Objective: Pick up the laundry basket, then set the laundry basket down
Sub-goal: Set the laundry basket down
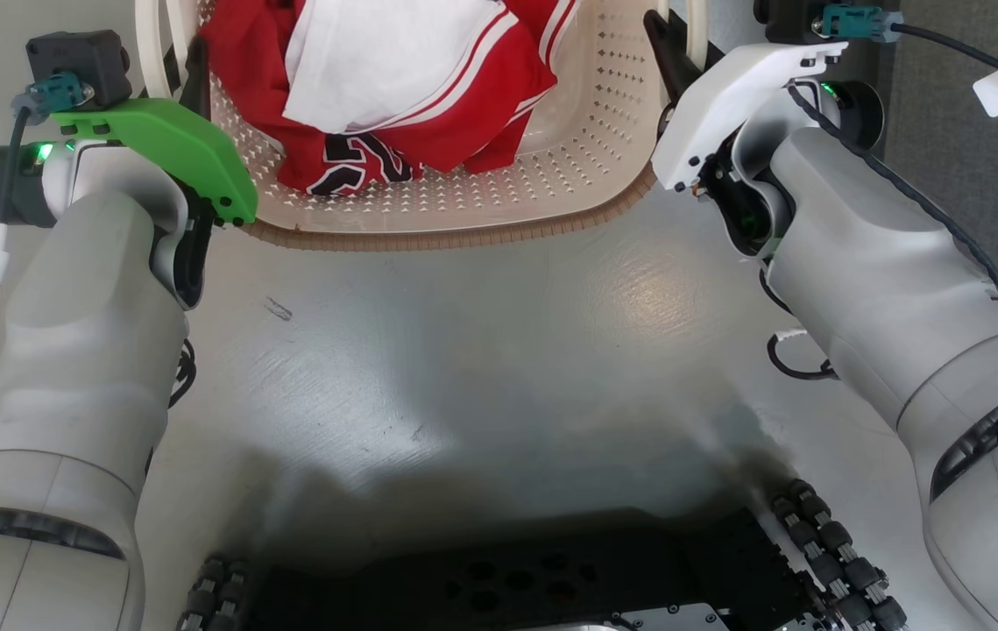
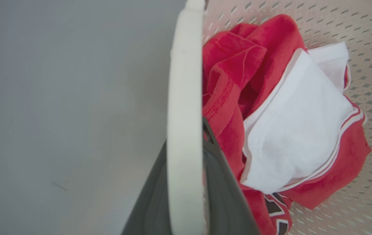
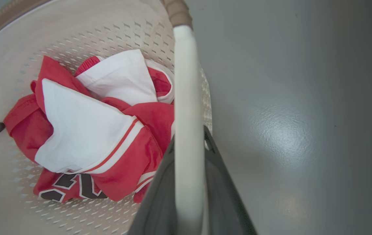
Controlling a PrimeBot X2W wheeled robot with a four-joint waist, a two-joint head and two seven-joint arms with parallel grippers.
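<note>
currently: left pincer (image 2: 186,138) closed across the left loop handle (image 2: 186,75) of the laundry basket (image 1: 428,237). one dark finger sits on the outer side of the white band. the other sits on the inner side, against the red cloth. both fingers appear pressed to the band. right pincer (image 3: 189,140) is in the same state on the right loop handle (image 3: 187,75), one finger on each side with the band clamped between.

left wrist carries a green cover (image 1: 166,149), right wrist a white cover (image 1: 744,96).

basket lies straight ahead of the robot base (image 1: 507,587), between the two arms. in the head view its brown woven-look rim is the part nearest the camera. cream perforated walls and bottom are visible in both wrist views.

contents: a crumpled red garment (image 1: 455,123) with white stripes and black-and-white lettering, and a white cloth (image 1: 376,61) lying on top of it. both are heaped toward the middle of the basket.

grey glossy floor (image 1: 463,350) lies around the basket. the head view cuts off the far half, so i cannot tell whether the basket bottom rests on the floor or hangs off it.
</note>
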